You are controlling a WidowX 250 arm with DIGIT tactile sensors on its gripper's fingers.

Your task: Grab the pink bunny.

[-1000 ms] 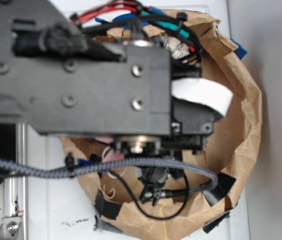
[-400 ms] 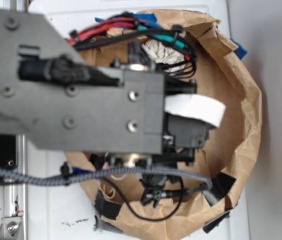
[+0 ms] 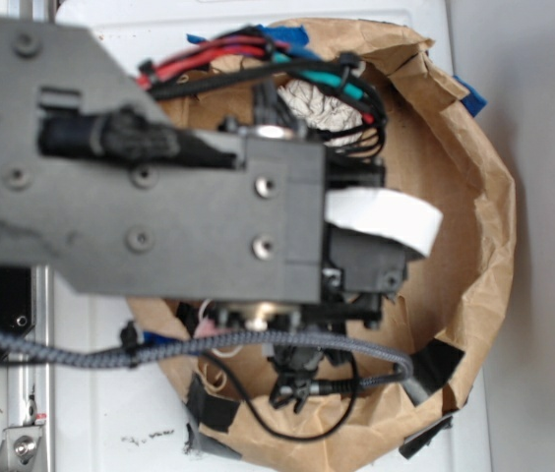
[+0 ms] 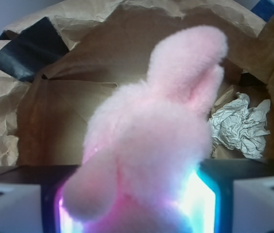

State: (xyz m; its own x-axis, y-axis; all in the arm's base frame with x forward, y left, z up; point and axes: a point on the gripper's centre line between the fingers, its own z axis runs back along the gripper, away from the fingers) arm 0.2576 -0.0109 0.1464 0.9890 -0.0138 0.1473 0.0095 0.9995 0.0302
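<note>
The arm (image 3: 159,187) hangs right over the brown paper bag (image 3: 474,226), hiding most of what lies inside. From above, only a sliver of the pink bunny (image 3: 205,325) peeks out under the arm's lower edge. Down at the wrist, the bunny (image 4: 151,141) fills the view, wedged between the two pale fingers (image 4: 10,206) of the claw (image 4: 137,208), which is clamped on it. A crumpled paper ball (image 4: 239,126) sits on the bag floor beyond. Black tape (image 4: 27,48) patches the bag wall. The bag rests on a white surface (image 3: 110,403).
</note>
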